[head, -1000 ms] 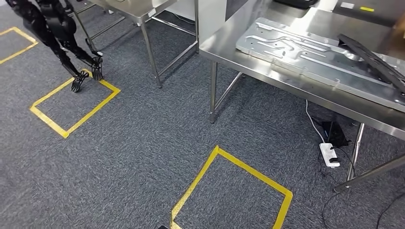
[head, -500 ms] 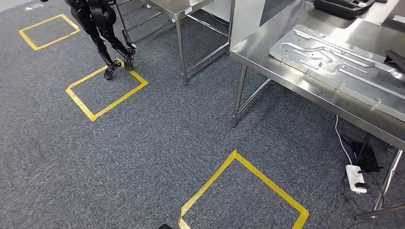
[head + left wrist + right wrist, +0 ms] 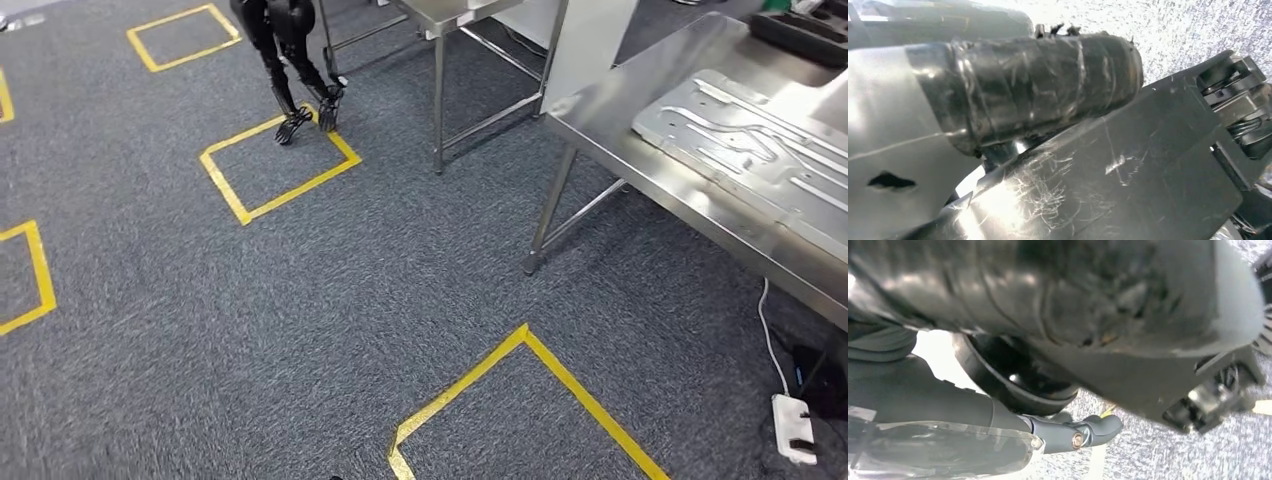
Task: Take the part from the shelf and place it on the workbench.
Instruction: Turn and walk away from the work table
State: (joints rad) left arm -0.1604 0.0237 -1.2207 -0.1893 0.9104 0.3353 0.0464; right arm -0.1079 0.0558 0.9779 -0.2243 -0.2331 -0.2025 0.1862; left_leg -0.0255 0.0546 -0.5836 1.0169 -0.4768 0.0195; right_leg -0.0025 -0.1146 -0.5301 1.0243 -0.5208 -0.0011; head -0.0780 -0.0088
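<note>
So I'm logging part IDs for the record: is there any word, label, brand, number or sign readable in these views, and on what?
None readable.
The metal plate on the steel workbench carries only pressed grooves.
The yellow floor tape forms plain squares, no lettering.
Both wrist views are too blurred to show any text.

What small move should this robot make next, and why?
Probably a little more turning to its left. Over the last second the workbench has slid toward the right edge of the head view, so the robot seems mid-turn, facing carpet and a yellow tape square. Whether its left hand grips the dark flat part beside it is unclear.
</note>
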